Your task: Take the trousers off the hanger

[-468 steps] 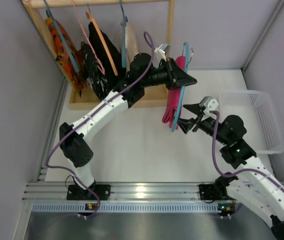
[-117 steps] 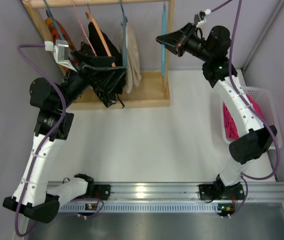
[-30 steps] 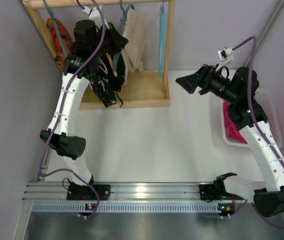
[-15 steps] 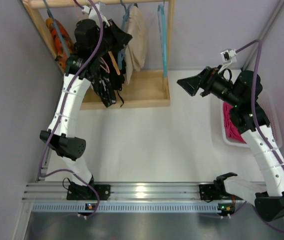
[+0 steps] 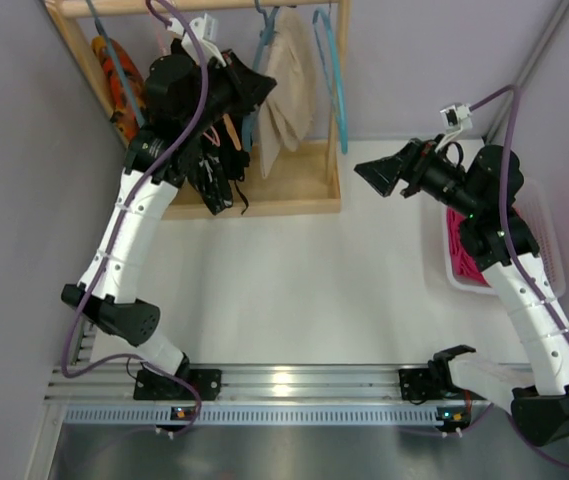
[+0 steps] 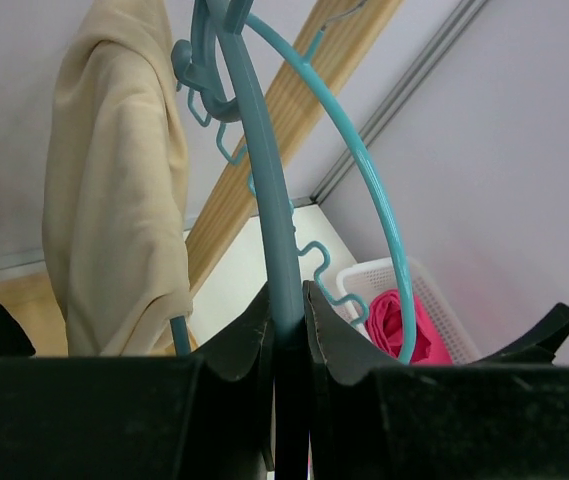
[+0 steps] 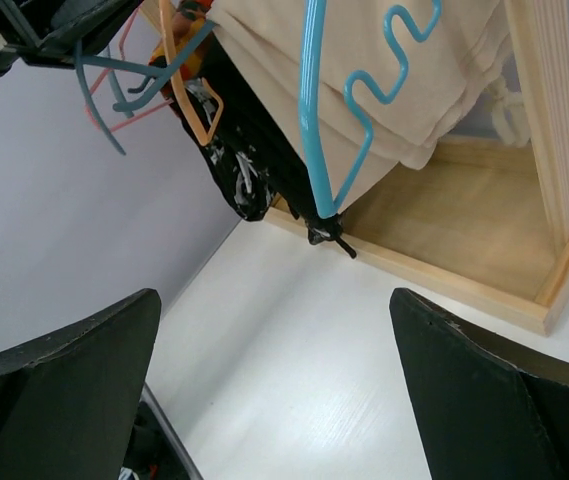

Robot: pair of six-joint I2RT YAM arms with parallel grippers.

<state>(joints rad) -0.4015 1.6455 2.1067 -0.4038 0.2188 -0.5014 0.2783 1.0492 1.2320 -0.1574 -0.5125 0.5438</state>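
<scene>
White table [image 5: 294,290], wooden rack [image 5: 341,60] at its far left, basket [image 5: 549,250] at the right edge with a pink garment [image 5: 462,262] inside. Left arm reaches up into the rack; right arm hangs over the table beside the basket. Cream trousers [image 5: 289,85] drape on the teal hanger [image 6: 264,180], long axis straight down, just beside the left end effector [image 6: 286,300], which is clamped on the hanger. Right end effector [image 5: 372,172] is spread wide, empty, facing the rack, well apart from the trousers. Left arm is far nearer. My guess: the left will take the hanger down with the cloth.
</scene>
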